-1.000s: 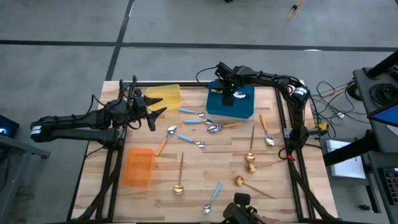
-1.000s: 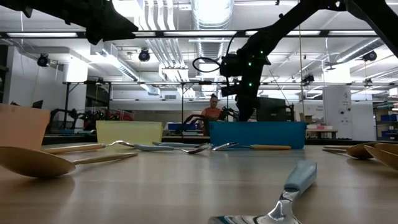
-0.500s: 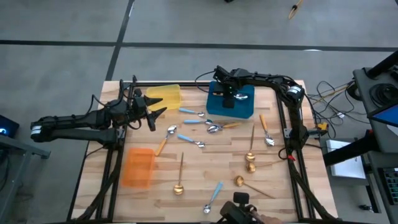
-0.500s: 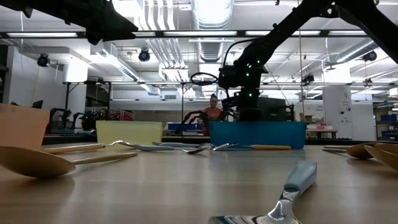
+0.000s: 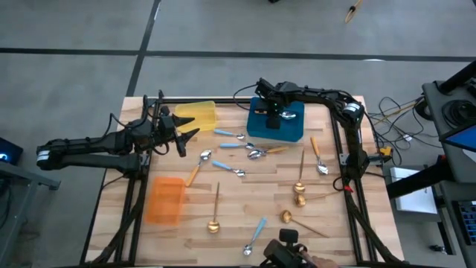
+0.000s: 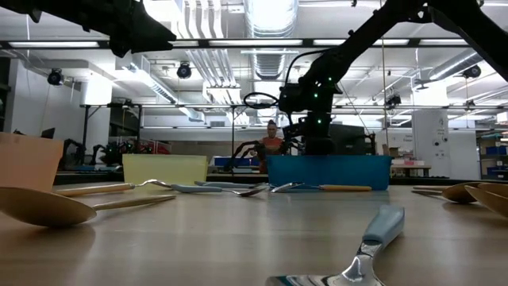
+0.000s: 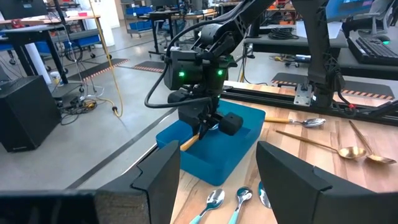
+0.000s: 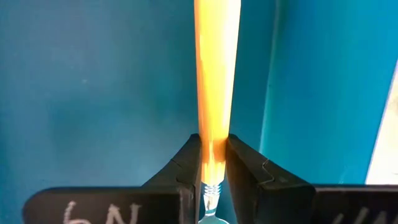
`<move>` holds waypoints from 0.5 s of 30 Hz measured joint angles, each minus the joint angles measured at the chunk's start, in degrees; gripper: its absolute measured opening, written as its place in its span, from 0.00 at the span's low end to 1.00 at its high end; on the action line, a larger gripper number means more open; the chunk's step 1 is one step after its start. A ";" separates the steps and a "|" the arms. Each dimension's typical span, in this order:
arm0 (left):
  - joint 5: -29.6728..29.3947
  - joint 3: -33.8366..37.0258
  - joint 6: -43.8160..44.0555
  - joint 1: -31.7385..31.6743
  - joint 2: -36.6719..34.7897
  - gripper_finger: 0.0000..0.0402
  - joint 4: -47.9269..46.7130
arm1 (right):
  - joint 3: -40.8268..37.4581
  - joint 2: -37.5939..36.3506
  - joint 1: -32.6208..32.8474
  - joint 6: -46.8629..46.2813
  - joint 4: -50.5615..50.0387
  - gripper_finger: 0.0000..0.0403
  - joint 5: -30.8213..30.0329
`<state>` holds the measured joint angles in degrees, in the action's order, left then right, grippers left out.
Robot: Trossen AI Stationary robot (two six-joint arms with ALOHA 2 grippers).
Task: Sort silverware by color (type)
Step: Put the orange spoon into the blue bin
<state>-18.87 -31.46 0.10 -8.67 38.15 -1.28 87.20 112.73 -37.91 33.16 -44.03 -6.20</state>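
A wooden bench (image 5: 245,201) carries 3 plastic trays: a blue tray (image 5: 291,128) at the far side, a yellow tray (image 5: 199,114) beside it, and an orange tray (image 5: 165,199) nearer the front left. The right end effector (image 8: 214,167) is low inside the blue tray, its fingers (image 8: 186,163) clamped on an orange-handled spoon (image 8: 215,74) near where handle meets bowl. The handle points out over the tray's blue floor. The step in hand looks like setting this spoon down in the blue tray. The next move probably calls for parting the fingers, then lifting clear of the tray walls.

The left end effector (image 7: 214,186) hovers near the yellow tray with its fingers wide apart, holding nothing.

About 11 more spoons lie loose across the bench: blue-handled spoons (image 5: 232,135) and an orange-handled one just in front of the blue tray, gold spoons (image 5: 300,179) toward the right and front. Several lie close together or touching, so picking 1 could nudge its neighbours.
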 joint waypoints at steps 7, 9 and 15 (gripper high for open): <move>0.00 0.00 0.00 0.00 0.02 0.48 -0.02 | 0.00 0.00 0.00 0.95 0.10 0.11 -0.04; 0.00 0.00 0.00 -0.01 0.00 0.48 -0.02 | 0.00 0.00 0.00 0.93 0.32 0.11 -0.04; 0.00 0.00 0.00 0.00 0.01 0.48 -0.02 | 0.00 0.00 0.00 1.22 1.12 0.11 -0.03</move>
<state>-18.87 -31.46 0.10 -8.67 38.16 -1.30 87.20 112.73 -37.91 34.38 -42.91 -6.23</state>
